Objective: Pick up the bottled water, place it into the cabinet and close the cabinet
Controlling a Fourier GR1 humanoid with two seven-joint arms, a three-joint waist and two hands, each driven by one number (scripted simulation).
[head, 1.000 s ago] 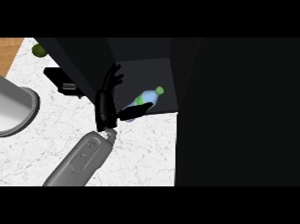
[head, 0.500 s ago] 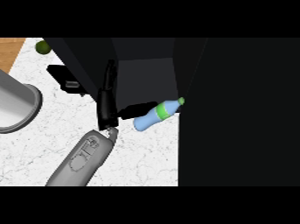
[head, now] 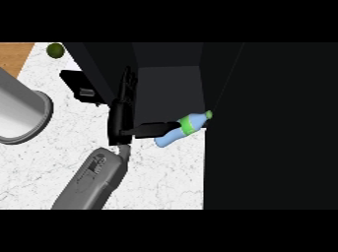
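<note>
The bottled water (head: pixel 177 134), pale blue with a green band and cap (head: pixel 197 119), lies tilted at the front edge of the dark open cabinet (head: pixel 171 88), cap pointing up and right. My left hand (head: pixel 120 120) is just left of it. The fingers (head: pixel 125 91) stretch straight up along the cabinet's left wall and the thumb (head: pixel 148 129) reaches right to the bottle's base. Nothing is curled round the bottle; the hand is open. The grey forearm (head: pixel 95 177) comes in from the lower left. My right hand is out of view.
A tall grey cylinder (head: pixel 11 106) with a flanged base stands on the white marble counter (head: pixel 55 152) at the left. A small black object (head: pixel 81 86) sits beside the cabinet's left side, a green lime (head: pixel 55 49) behind it. A black cabinet panel (head: pixel 281 128) fills the right.
The bottle has gone from between the fingers, deeper in the cabinet, down and to the right to the front edge. The fingers have straightened and only the thumb tip touches it.
</note>
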